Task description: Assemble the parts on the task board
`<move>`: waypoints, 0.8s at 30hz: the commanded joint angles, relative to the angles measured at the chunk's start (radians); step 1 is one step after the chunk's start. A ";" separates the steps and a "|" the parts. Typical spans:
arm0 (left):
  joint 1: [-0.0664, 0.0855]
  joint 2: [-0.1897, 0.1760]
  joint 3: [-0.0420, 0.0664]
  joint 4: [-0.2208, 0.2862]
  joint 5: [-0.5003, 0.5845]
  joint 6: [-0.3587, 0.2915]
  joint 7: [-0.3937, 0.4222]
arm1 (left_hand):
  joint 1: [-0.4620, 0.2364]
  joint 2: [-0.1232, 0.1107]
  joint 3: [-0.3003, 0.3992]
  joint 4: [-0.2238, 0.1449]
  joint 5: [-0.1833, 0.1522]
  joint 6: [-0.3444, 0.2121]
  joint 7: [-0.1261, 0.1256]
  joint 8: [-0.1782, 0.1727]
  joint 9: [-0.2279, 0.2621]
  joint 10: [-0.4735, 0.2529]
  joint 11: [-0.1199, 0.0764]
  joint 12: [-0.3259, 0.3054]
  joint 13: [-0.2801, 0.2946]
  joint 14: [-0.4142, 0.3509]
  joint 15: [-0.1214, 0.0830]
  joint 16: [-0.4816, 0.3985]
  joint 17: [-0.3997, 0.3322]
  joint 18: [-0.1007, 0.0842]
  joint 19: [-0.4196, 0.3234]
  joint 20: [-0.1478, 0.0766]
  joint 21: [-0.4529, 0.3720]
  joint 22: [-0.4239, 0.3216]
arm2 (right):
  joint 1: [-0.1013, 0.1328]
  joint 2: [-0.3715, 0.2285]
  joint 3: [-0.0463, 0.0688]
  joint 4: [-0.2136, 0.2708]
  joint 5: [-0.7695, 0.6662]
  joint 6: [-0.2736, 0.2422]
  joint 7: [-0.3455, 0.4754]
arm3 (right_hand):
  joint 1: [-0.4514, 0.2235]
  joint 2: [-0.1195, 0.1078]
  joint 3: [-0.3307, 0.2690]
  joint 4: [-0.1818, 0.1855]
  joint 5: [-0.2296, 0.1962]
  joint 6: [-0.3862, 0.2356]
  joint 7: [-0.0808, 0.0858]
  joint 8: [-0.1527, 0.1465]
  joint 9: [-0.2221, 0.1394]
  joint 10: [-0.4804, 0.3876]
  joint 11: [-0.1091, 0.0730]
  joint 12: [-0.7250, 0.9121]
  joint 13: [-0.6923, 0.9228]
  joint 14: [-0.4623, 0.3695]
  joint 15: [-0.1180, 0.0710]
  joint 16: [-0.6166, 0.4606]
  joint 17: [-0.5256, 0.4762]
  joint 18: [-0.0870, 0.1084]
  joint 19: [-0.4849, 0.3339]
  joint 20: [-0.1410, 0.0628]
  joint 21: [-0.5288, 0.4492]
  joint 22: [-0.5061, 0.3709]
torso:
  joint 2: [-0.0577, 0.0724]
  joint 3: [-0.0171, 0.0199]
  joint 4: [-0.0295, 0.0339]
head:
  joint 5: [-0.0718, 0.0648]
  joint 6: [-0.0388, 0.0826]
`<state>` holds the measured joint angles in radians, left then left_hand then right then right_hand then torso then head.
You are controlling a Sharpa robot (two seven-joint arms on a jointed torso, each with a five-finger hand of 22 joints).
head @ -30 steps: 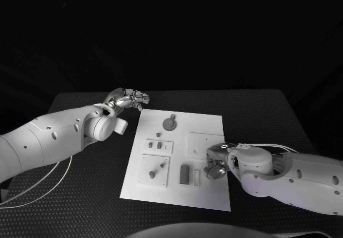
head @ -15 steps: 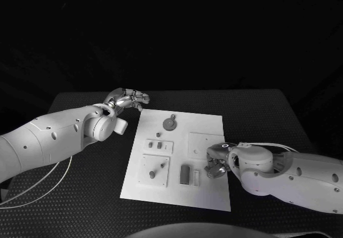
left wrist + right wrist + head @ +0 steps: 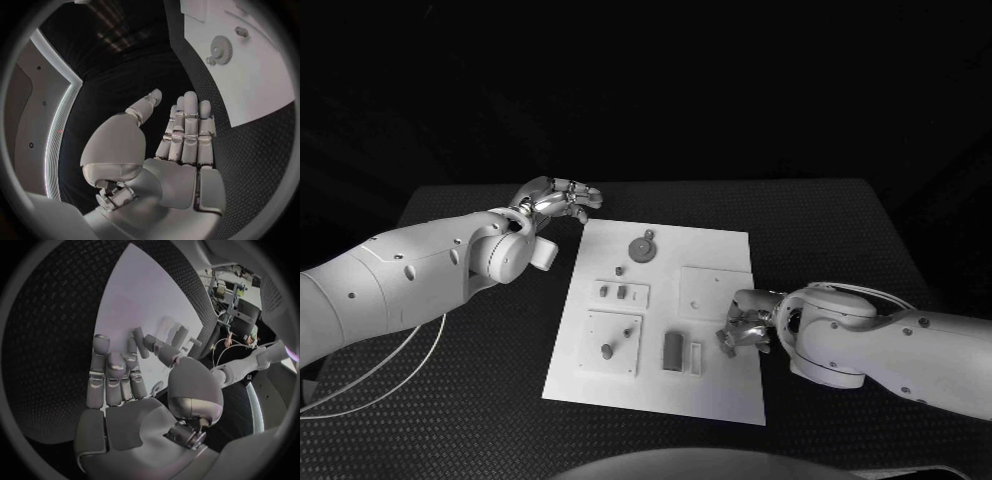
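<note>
The white task board (image 3: 705, 250) lies in the middle of the black table. On it are a grey gear (image 3: 642, 248), a small peg (image 3: 619, 270), two low plates (image 3: 620, 293) with small parts, and two upright bars (image 3: 674, 350). My right hand (image 3: 744, 330) hovers at the board's right edge beside the bars, fingers mostly closed, most likely holding a small part. In the right wrist view this hand (image 3: 122, 390) is over the board (image 3: 144, 295). My left hand (image 3: 560, 196) is off the board's far left corner. It is flat and empty (image 3: 181, 140), with the gear (image 3: 220, 47) beyond it.
A square plate (image 3: 715, 285) sits on the board just beyond my right hand. Black ribbed table (image 3: 819, 230) surrounds the board on all sides. A thin cable (image 3: 401, 370) trails under my left arm.
My right forearm has moved only slightly and its hand has risen a little, still at the board's right edge. The left arm has stayed put.
</note>
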<state>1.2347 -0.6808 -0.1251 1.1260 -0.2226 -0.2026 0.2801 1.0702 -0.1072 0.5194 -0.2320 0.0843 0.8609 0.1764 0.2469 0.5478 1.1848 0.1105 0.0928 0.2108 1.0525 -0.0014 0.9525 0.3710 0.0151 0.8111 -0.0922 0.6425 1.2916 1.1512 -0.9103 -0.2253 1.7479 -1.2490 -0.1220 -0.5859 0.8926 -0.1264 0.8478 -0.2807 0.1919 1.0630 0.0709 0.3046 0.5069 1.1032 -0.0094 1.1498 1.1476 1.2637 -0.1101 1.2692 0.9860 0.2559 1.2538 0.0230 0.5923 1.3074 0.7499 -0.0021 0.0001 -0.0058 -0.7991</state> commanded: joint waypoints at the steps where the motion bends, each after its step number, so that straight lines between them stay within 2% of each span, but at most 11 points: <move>1: 0.001 0.002 0.001 0.003 0.003 0.015 0.006 | -0.012 0.000 0.000 0.006 -0.004 -0.003 -0.001 0.002 0.002 -0.005 0.000 0.003 0.000 0.000 0.004 -0.006 0.001 0.018 0.007 -0.004 -0.004 0.001 | 0.002 -0.007 -0.002 0.010 0.188 -0.108 0.000 | 0.041 0.046 0.010 -0.007 0.007 -0.015 0.024 0.008 0.007 0.009 -0.004 0.002 0.001 0.005 -0.001 -0.004 0.001 0.006 0.006 0.000 0.007 0.017 | 0.000 -0.0014 -0.0008 | -0.002 0.000; 9: 0.002 0.002 0.001 0.004 0.002 0.014 0.005 | -0.011 0.000 0.000 0.006 -0.004 -0.003 -0.001 0.002 0.002 -0.005 -0.001 0.003 0.000 0.000 0.004 -0.006 0.002 0.018 0.007 -0.004 -0.004 0.002 | 0.005 -0.012 -0.003 0.042 0.336 -0.135 -0.009 | 0.035 0.042 0.010 -0.007 0.022 -0.011 0.023 0.010 0.005 0.012 -0.006 0.001 0.001 0.008 -0.003 -0.005 0.002 0.006 0.009 -0.002 0.008 0.016 | 0.000 -0.0009 -0.0001 | -0.001 -0.001; 17: 0.002 0.004 0.001 0.004 0.002 0.015 0.004 | -0.011 -0.001 0.000 0.006 -0.004 -0.003 -0.001 0.003 0.002 -0.005 -0.001 0.003 0.000 0.000 0.004 -0.006 0.002 0.018 0.007 -0.004 -0.004 0.002 | 0.005 0.001 -0.003 0.045 0.409 -0.120 -0.014 | 0.032 0.042 0.009 -0.008 0.025 -0.011 0.022 0.010 0.004 0.012 -0.006 0.001 0.002 0.008 -0.004 -0.006 0.002 0.006 0.009 -0.002 0.008 0.016 | 0.000 -0.0009 -0.0004 | -0.004 -0.003; 24: 0.002 0.005 0.001 0.005 0.001 0.018 0.003 | -0.011 -0.001 0.000 0.006 -0.004 -0.003 -0.001 0.003 0.002 -0.005 -0.001 0.003 0.000 0.000 0.004 -0.007 0.002 0.018 0.007 -0.004 -0.004 0.002 | 0.002 0.019 -0.004 0.024 0.418 -0.118 -0.014 | 0.029 0.042 0.007 -0.008 0.025 -0.012 0.022 0.010 0.004 0.012 -0.006 0.001 0.002 0.009 -0.004 -0.006 0.002 0.006 0.009 -0.003 0.007 0.016 | 0.000 -0.0007 0.0004 | -0.005 -0.003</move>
<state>1.2353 -0.6785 -0.1251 1.1274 -0.2230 -0.2008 0.2782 1.0702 -0.1071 0.5194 -0.2320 0.0843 0.8609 0.1764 0.2469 0.5485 1.1850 0.1102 0.0928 0.2108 1.0525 -0.0014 0.9525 0.3718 0.0151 0.8110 -0.0922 0.6426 1.2924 1.1543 -0.8928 -0.2288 1.7748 -0.8634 -0.2416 -0.5969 0.9259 -0.0935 0.8557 -0.2919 0.2132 1.0474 0.0931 0.3046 0.5015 1.1028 -0.0094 1.1498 1.1483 1.2698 -0.1100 1.2691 0.9865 0.2552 1.2574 0.0194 0.5961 1.3073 0.7500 -0.0029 -0.0003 -0.0107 -0.8015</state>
